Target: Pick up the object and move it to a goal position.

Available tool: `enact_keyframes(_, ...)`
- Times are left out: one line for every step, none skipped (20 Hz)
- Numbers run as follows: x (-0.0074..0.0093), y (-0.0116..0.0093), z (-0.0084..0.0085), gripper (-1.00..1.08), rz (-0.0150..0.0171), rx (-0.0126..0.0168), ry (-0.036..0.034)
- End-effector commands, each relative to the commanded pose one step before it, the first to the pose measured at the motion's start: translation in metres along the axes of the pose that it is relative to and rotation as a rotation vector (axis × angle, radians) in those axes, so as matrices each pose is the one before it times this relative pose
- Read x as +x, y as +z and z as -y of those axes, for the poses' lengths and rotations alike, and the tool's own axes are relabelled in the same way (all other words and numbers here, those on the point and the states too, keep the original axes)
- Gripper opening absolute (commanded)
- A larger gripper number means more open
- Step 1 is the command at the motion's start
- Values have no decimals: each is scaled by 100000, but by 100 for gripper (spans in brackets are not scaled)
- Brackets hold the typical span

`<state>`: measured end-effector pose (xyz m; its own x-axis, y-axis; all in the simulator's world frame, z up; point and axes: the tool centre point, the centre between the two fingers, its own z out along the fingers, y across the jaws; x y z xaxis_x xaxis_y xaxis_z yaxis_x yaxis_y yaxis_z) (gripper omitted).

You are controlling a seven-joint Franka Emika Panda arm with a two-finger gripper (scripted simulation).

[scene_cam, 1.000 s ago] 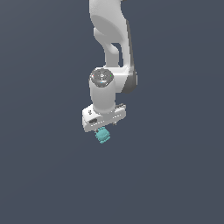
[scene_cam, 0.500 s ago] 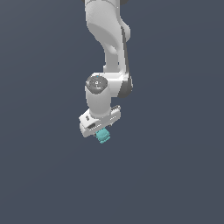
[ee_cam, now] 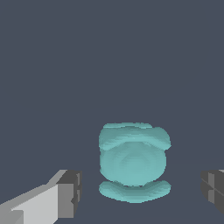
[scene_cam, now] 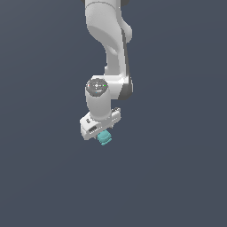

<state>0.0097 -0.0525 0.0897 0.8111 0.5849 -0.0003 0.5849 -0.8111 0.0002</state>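
The object (scene_cam: 105,138) is a small teal-cyan ridged lump, showing just under the white gripper head in the exterior view. My gripper (scene_cam: 101,133) hangs right over it from the white arm, and its fingertips are hidden there. In the wrist view the object (ee_cam: 133,164) sits between the two dark finger pads (ee_cam: 72,194), with a gap on each side. The gripper (ee_cam: 142,197) is open, and neither pad touches the lump.
A plain dark grey-blue ground (scene_cam: 177,177) fills both views. The white arm (scene_cam: 111,40) reaches down from the top of the exterior view. No goal marker or other object shows.
The arm's upper links have swung toward the exterior view's left, and the gripper head has shifted slightly left and down. The teal object has stayed in place.
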Motion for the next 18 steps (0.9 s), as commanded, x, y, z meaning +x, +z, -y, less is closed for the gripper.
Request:
enact_keyframes(-14, 300, 5, 100, 18, 18, -20)
enact_keyframes(13, 269, 26, 100, -6, 0, -69)
enact_keyframes(-20, 348, -8, 100, 0, 0, 0)
enact_keyframes(-6, 421, 14, 100, -5, 1, -49)
enact_keyframes(-3, 494, 23, 100, -7, 1, -69)
enact_keyframes(-36, 567, -10, 100, 0, 0, 0)
enact_keyframes(-4, 594, 29, 100, -8, 2, -84)
enact_keyframes(-12, 522, 12, 100, -5, 1, -49)
enact_keyframes(-3, 442, 10, 100, -5, 1, -49)
enact_keyframes(-12, 364, -15, 100, 0, 0, 0)
enact_keyframes(19, 282, 4, 100, -5, -1, -49)
enact_keyframes(11, 204, -23, 100, 0, 0, 0)
enact_keyframes(22, 124, -26, 100, 0, 0, 0)
enact_keyframes(26, 53, -25, 100, 0, 0, 0)
enact_keyframes(13, 9, -11, 100, 0, 0, 0)
enact_keyframes(0, 0, 0, -100, 0, 0, 0)
enact_keyframes(0, 0, 0, -100, 0, 0, 0)
enact_keyframes(0, 0, 0, -100, 0, 0, 0)
